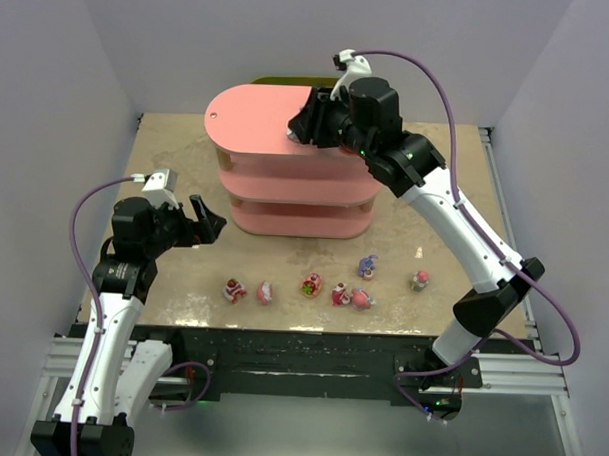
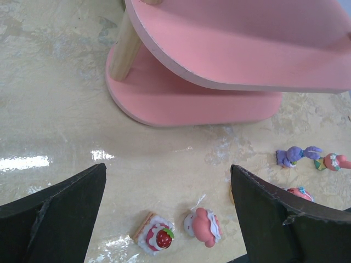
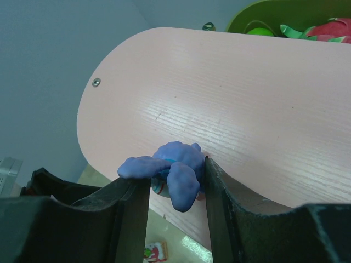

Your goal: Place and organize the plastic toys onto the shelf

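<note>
Fingers (image 3: pixel 219 208) of the right gripper (image 3: pixel 174 185) pinch a bunny (image 3: pixel 175 164) by its sides, right at the near rim of the shelf (image 1: pixel 253 121), level with its top board. Whether the bunny already touches the wood cannot be told. Released here it would probably tip off the edge, so the step calls for carrying it further in over the board, lowering until its base meets the surface, and only then parting the jaws slowly, so that the ears do not catch on a finger. Setting it toward one end would leave room for the others.

Nothing stands on the top board; only a screw (image 3: pixel 96 82) shows near its rounded end. A green bin (image 3: pixel 285 13) sits just behind the shelf, apart from the drop spot. Seven toys (image 1: pixel 312 284) lie in a loose row on the table (image 1: pixel 177 154) in front of the shelf. The left gripper (image 1: pixel 207 225) hovers over the table left of the shelf, spread wide and holding nothing, well apart from the right arm.
</note>
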Controlling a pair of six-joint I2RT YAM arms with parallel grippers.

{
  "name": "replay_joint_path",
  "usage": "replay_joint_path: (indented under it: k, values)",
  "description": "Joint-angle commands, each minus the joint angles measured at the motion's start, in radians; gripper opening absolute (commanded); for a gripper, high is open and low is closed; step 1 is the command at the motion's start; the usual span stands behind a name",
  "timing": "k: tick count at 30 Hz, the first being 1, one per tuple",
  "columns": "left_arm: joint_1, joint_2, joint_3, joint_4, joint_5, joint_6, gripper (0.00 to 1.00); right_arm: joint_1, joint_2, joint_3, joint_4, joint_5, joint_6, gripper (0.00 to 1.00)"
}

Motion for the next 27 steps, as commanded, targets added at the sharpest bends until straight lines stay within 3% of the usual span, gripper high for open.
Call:
replay_joint_path:
  k: [1, 9, 27]
  values:
    - [-0.006, -0.013, -0.012, 0.018, -0.010, -0.002, 0.99, 0.005, -0.020, 0.031, -0.053, -0.039, 0.013, 0.48]
    - [-0.006, -0.011, -0.017, 0.021, -0.010, -0.002, 0.99, 0.004, 0.001, 0.068, -0.063, 0.004, 0.008, 0.57]
    - [-0.006, -0.022, -0.018, 0.015, -0.022, 0.001, 1.00, 0.001, -0.004, 0.079, -0.029, 0.031, 0.042, 0.60]
